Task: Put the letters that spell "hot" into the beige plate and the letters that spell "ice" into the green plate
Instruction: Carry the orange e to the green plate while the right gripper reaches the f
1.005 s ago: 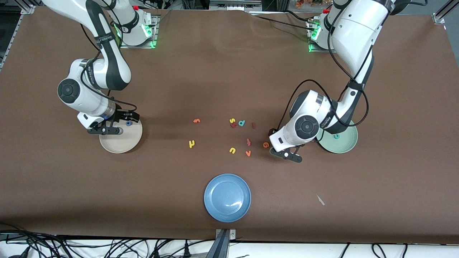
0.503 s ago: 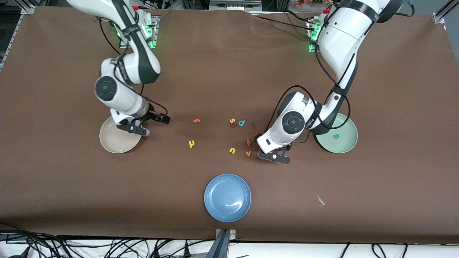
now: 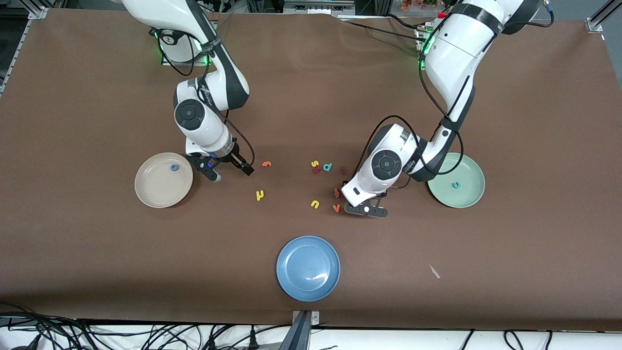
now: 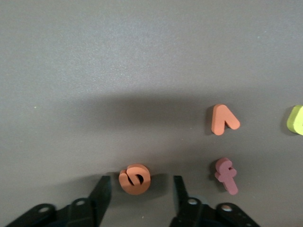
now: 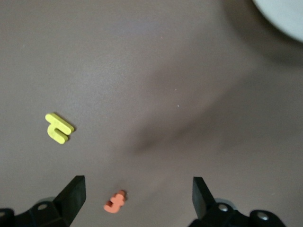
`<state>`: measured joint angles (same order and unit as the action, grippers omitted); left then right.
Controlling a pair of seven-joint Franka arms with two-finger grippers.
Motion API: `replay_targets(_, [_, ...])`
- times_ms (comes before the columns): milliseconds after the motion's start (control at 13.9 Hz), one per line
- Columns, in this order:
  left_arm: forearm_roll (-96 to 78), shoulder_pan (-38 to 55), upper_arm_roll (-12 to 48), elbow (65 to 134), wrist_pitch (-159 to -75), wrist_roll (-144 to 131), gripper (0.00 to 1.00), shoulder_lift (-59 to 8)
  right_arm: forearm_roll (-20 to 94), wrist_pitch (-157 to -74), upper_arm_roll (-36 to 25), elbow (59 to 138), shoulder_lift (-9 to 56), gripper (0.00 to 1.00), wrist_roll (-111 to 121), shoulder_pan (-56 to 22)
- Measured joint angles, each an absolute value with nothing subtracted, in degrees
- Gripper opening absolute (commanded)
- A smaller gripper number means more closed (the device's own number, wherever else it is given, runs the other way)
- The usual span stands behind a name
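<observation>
The orange e (image 4: 135, 178) lies flat on the table between the fingers of my left gripper (image 4: 140, 189), which is half closed with a gap on each side; in the front view the left gripper (image 3: 365, 210) hides it. My right gripper (image 3: 210, 170) hangs wide open and empty over the table between the beige plate (image 3: 158, 189) and the orange t (image 3: 266, 164). The blue o (image 3: 174, 167) lies in the beige plate. The teal c (image 3: 456, 184) lies in the green plate (image 3: 466, 172). The yellow h (image 3: 260, 195) and maroon i (image 3: 343, 170) lie on the table.
Loose letters lie mid-table: yellow s (image 3: 315, 164), teal d (image 3: 327, 167), yellow u (image 3: 315, 204), orange v (image 3: 336, 208) and a reddish f (image 3: 336, 192), the last two close to the left gripper. A blue plate (image 3: 308, 268) sits nearer the front camera.
The right arm left the beige plate, where the blue o now lies, and swung toward the orange t. The left gripper shifted over the orange e and its jaws narrowed around it.
</observation>
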<state>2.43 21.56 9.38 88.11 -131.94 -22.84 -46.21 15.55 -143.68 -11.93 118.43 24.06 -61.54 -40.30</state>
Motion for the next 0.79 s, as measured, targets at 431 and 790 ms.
replay_targets(431, [4.50,21.50,9.15,88.11,-132.78,-23.45,0.10,-46.47,16.12,-149.08,-11.18,118.24,27.34,1.00,-75.12,-44.04])
replay_targets(790, [4.50,21.42,9.12,88.06,-132.78,-23.50,0.02,-46.46,18.85,-149.29,-10.96,116.00,30.16,0.99,-76.87,-45.39])
